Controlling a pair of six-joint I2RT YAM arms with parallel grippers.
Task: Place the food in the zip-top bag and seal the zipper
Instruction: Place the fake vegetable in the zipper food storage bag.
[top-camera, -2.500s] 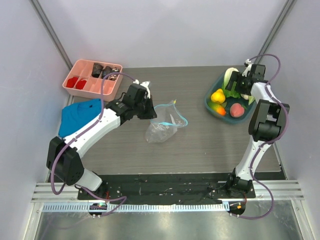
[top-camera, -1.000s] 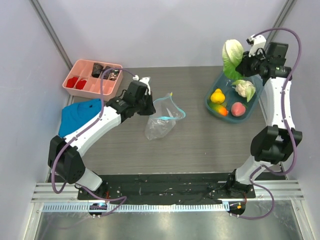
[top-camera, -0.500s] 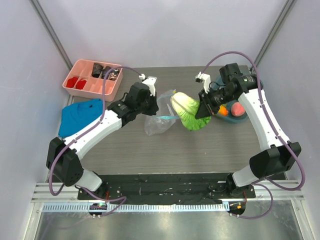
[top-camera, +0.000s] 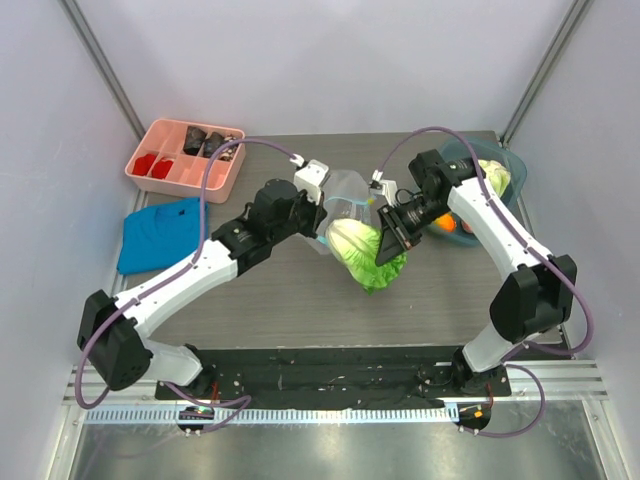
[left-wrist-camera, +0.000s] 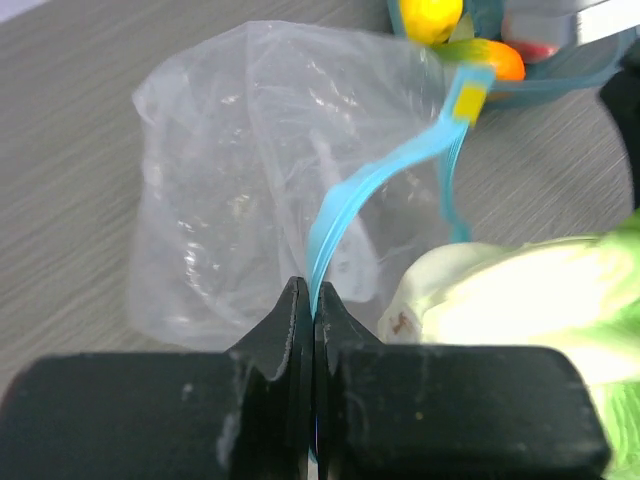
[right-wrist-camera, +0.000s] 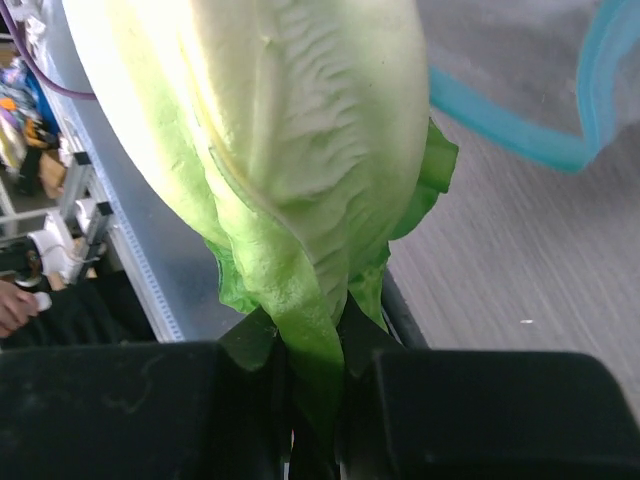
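Top external showed the left fingers pressed together on the mouth edge of the zip-top bag, whose clear body sat mid-bench. Just near and right of it hung the cabbage, touching or almost touching the bag. The right fingers were clamped on its green leafy end. Its long axis ran from those fingers leftward and slightly far, so the pale end pointed at the bag mouth. The coming move would likely turn on pushing along that axis into the opening that the left arm held up. Further right, the teal bowl sat at the far right of the bench with the remaining fruits in it, well apart from the bag.

The left wrist view gave what the overhead one did not. The fingers were closed on the light-blue zipper itself, one lip drawn taut toward its yellow tab while the other curved away beside the cabbage, leaving the mouth parted. Whether the pale end had crossed that mouth could not be told. The right wrist view alone showed the grip on the leaves at the cabbage's tip.
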